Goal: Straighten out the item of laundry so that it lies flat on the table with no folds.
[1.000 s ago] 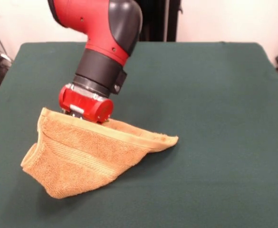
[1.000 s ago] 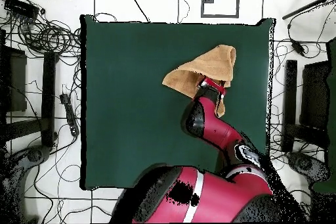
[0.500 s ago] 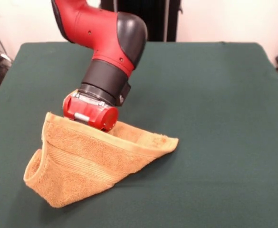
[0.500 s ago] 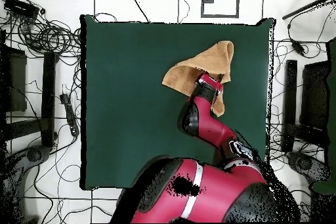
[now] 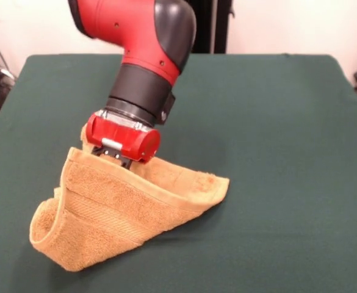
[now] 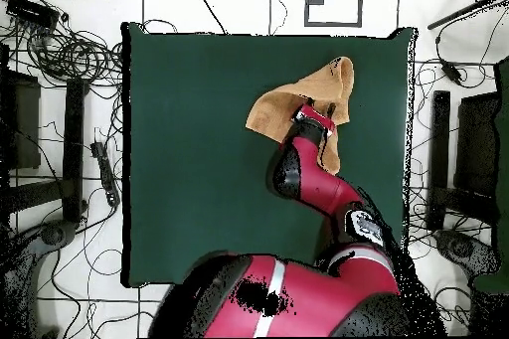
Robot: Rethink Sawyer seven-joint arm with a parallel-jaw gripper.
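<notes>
Gripping the folded towel's (image 5: 114, 210) raised edge, the hand (image 5: 122, 160), over the table (image 5: 276, 122).

Towel (image 5: 111, 210): looped terry cloth, rough matt nap, with a flatter smooth-woven band along the hem and a ribbed stripe across the pile. Table (image 5: 276, 122): dark green felt-like cloth, matt, even, no sheen. Arm (image 5: 144, 36): glossy moulded plastic shells, red and black, catching highlights. Gripper (image 5: 122, 160): glossy red plastic housing, small bare-metal fitting on its face.
</notes>
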